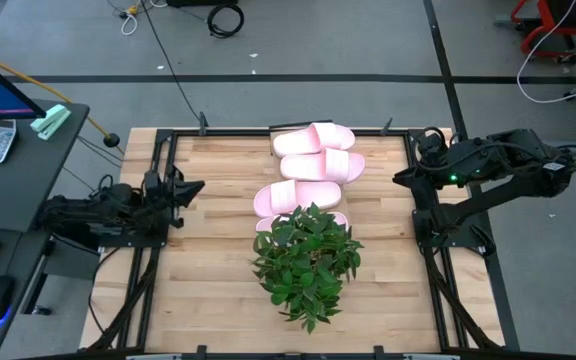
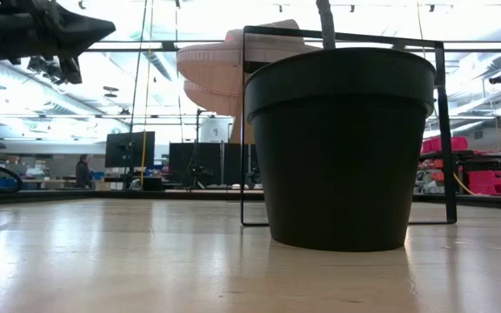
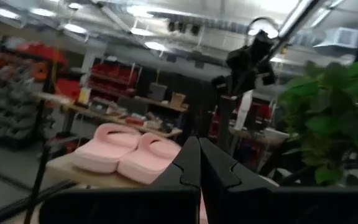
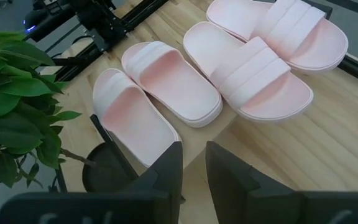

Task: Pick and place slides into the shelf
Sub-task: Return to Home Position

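Four pale pink slides lie sole-down in a row on the shelf's pale top (image 4: pixel 199 132), a raised plank on thin black frame legs (image 2: pixel 243 130). From the far edge they run (image 1: pixel 313 138), (image 1: pixel 323 165), (image 1: pixel 293 195), and the last (image 1: pixel 265 223) is half under plant leaves. The right wrist view shows them all (image 4: pixel 291 28), (image 4: pixel 247 71), (image 4: pixel 169 81), (image 4: pixel 132 121). My left gripper (image 1: pixel 196 187) (image 3: pixel 198 146) hovers shut, left of the row. Open by a narrow gap, my right gripper (image 1: pixel 398 179) (image 4: pixel 193 155) hangs to the right of the row, above the table.
A leafy plant (image 1: pixel 308 260) in a black pot (image 2: pixel 342 148) stands on the table just near of the slide row, its leaves over the nearest slide. Black rails (image 1: pixel 158 160) run along the table's left and right sides. Bare wood lies on both sides of the row.
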Controlling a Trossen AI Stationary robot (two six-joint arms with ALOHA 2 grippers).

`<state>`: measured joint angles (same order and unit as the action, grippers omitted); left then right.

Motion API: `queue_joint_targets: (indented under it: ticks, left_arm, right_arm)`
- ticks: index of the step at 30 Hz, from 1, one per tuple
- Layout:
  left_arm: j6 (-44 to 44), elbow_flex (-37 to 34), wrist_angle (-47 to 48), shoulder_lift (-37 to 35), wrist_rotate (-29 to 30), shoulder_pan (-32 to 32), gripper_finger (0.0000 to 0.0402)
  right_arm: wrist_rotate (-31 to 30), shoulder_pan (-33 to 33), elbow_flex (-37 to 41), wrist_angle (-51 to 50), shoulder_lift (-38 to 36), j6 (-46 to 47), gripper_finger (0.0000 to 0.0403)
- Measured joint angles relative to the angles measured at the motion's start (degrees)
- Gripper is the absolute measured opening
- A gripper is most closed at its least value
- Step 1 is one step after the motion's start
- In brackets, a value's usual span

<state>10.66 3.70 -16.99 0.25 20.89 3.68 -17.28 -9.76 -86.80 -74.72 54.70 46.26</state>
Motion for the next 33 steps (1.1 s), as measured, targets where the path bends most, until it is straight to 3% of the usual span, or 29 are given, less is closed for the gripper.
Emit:
queue_joint_targets:
  ticks: [8,25,33]
  left_arm:
    - [0.91,-3.16,-3.26,-0.04,-3.35,0.02,0.0000]
    - [6.89,-3.19,1.07,0.09,-5.23,0.02,0.0014]
    - [6.73,-3.21,1.04,0.09,-5.19,0.02,0.0027]
  right_arm:
    - [0.00,-0.01,0.00,-0.02,-0.01,0.25,0.0077]
    - [-0.67,-1.25,0.25,-0.94,-4.14,0.66,0.0077]
    - [-2.69,-4.62,12.83,5.26,-15.20,0.67,0.0058]
